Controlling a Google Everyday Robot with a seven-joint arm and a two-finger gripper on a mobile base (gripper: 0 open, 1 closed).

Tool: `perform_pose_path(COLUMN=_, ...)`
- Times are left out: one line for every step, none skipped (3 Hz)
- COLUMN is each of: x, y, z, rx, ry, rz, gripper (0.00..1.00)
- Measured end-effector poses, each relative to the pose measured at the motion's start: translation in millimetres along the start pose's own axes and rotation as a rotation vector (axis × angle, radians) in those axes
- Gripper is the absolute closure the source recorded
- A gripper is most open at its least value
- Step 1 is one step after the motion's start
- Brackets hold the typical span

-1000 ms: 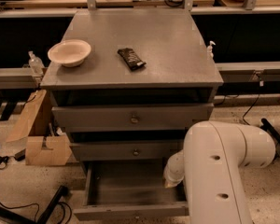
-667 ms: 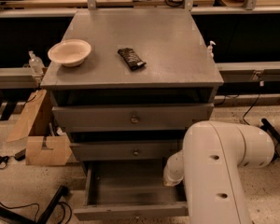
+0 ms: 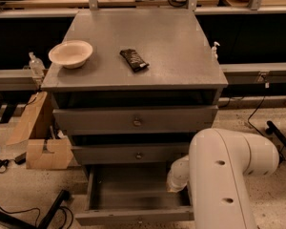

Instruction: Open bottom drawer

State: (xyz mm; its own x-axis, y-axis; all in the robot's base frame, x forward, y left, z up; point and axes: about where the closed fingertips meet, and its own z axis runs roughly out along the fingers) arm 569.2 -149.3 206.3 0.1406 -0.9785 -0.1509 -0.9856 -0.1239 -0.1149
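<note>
Cabinet (image 3: 133,37): three grey drawers, taken as the reference.

Arm (image 3: 224,175): white, at the cabinet's lower right corner, reaching in low.

Bottom drawer (image 3: 133,192): at the cabinet's foot, pulled well out, box open and showing nothing inside, slim front panel nearest the camera. The two drawers above it are shut.

Claw (image 3: 175,184): at the right inner side of the bottom drawer, behind its front panel, mostly hidden by the arm. Cannot tell whether it is spread or pressed together.

Bowl (image 3: 70,53): cabinet top, left. Dark packet (image 3: 134,59): cabinet top, centre.

Change over the last second: slight, with the drawer equally far out and the arm a little lower. Judgement: the pull looks finished and the task is essentially done.
</note>
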Motion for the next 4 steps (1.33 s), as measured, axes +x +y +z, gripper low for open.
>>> perform_pose_path(x=-3, y=16, z=42, rx=-0.011, ry=-0.057, rz=0.001, gripper=1.0)
perform_pose_path(x=-3, y=16, z=42, rx=-0.011, ry=-0.057, rz=0.001, gripper=1.0)
perform_pose_path(x=1, y=56, z=51, rx=-0.032, ry=-0.086, rz=0.039, gripper=1.0)
perform_pose_path(x=-7, y=96, z=58, rx=-0.072, ry=-0.111, rz=0.064, gripper=1.0)
